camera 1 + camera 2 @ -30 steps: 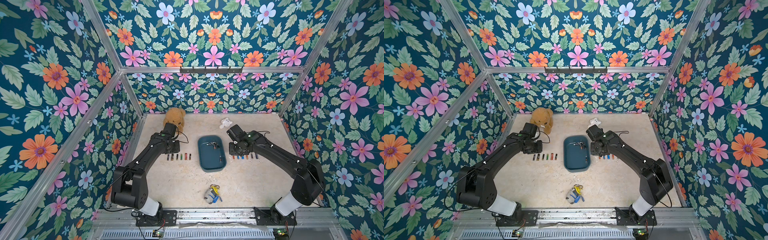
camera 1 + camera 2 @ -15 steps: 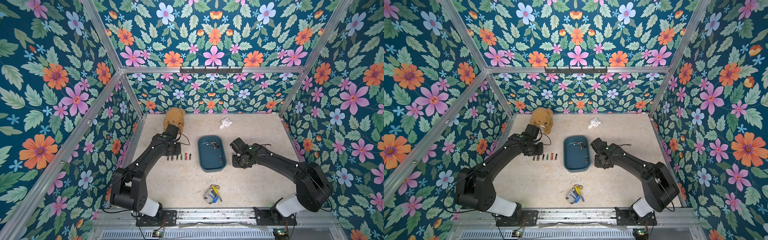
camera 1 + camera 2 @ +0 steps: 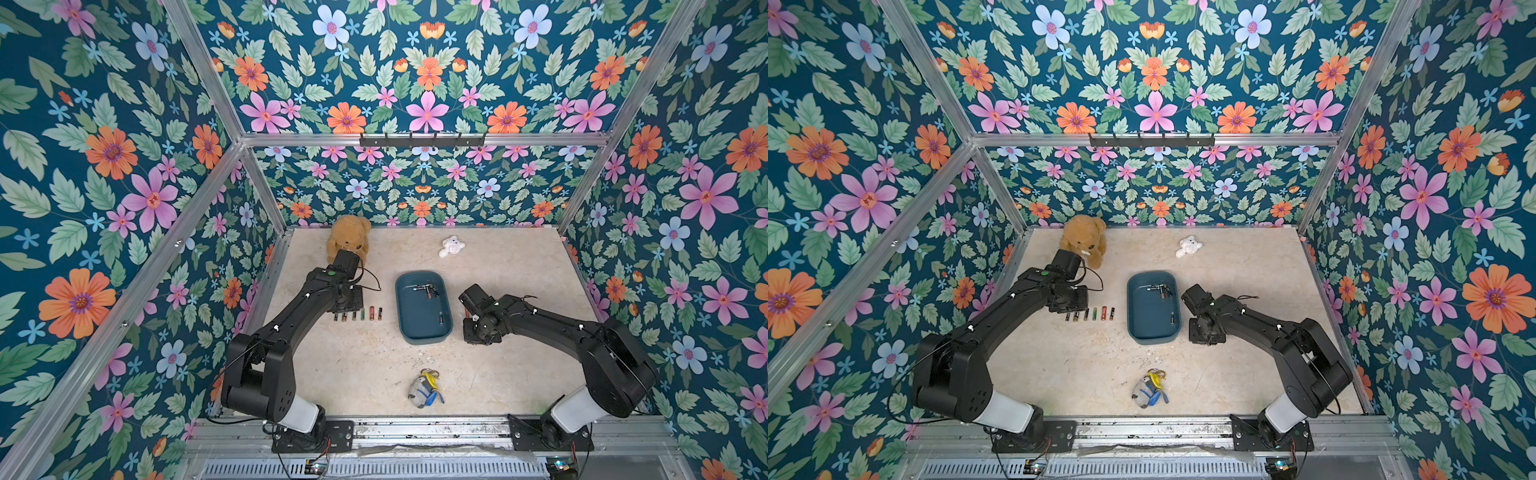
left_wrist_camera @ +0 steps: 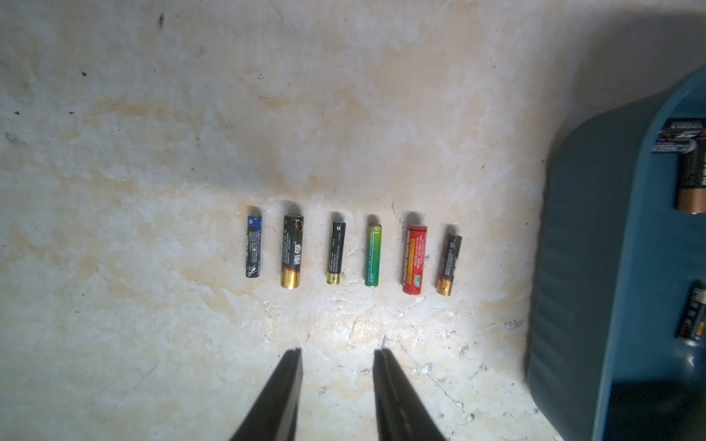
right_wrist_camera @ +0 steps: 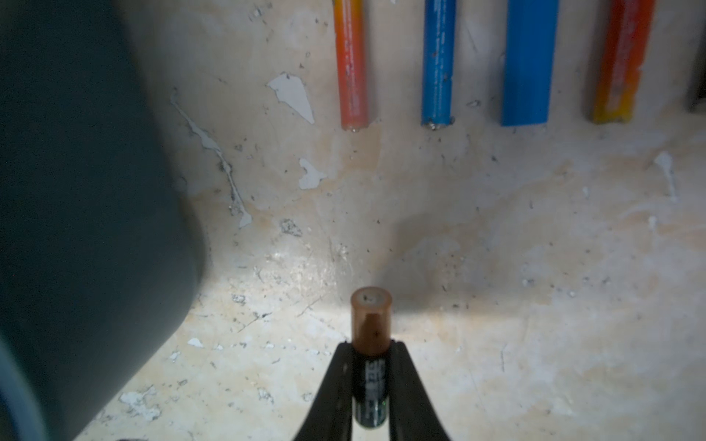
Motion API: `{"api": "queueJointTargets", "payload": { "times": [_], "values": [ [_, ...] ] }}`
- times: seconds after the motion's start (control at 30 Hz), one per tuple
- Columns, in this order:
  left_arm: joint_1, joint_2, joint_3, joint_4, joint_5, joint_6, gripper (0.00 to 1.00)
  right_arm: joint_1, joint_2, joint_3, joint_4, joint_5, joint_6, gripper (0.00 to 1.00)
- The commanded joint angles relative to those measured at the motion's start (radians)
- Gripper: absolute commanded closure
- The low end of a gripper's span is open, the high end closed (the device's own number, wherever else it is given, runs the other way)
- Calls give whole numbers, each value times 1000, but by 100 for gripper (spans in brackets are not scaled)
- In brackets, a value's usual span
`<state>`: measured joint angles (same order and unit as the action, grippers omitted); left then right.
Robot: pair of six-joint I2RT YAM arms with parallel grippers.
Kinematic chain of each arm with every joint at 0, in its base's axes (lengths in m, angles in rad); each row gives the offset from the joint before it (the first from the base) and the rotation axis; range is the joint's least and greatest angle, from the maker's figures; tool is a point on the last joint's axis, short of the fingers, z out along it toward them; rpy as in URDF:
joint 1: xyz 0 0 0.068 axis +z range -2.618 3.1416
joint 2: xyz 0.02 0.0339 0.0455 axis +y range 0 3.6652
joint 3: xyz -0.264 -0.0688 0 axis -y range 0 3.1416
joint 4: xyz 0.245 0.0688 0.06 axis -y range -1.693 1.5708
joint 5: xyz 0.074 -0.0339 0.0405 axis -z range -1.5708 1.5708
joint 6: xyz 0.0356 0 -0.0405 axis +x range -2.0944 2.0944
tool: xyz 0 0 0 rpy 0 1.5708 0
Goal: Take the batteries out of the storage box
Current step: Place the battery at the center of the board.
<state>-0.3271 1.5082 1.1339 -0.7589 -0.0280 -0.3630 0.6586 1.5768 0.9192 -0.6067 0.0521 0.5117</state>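
- Found the storage box (image 3: 419, 318) mid-table between both arms, nearly empty.
- Counted six batteries (image 4: 372, 255) laid in a neat row on the table (image 3: 374, 365), beside the box on the left arm's side and clear of its wall.
- Noted a second row (image 5: 438, 61) of orange and blue cells on the right arm's side. Hidden under the arm in both top views, so no full count possible.
- Checked left gripper (image 4: 338, 351): parted, nothing between the jaws, poised over bare table short of the six-cell row.
- Checked right gripper (image 5: 371, 343): clamped on a black, copper-ended cell (image 5: 371, 320), outside the box, low over the table, short of the second row.
- Inspected box interior: a small cluster (image 3: 426, 288) at the far end and a single cell (image 3: 441, 318) by the wall on the right arm's side. Cluster count unclear, probably three.
- Judged well past halfway. Outstanding: set down the held cell, then lift out the few in the box.
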Motion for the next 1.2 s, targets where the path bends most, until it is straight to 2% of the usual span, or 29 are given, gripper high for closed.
{"api": "queueJointTargets", "payload": {
  "times": [0.0,1.17],
  "values": [
    [-2,-2,-4,-8,-12,-5,62,0,12,0,8,-6,-21,81],
    [-12,0,-14,-3,-19,-12,62,1,72,-14,22,-13,-30,78]
  ]
}}
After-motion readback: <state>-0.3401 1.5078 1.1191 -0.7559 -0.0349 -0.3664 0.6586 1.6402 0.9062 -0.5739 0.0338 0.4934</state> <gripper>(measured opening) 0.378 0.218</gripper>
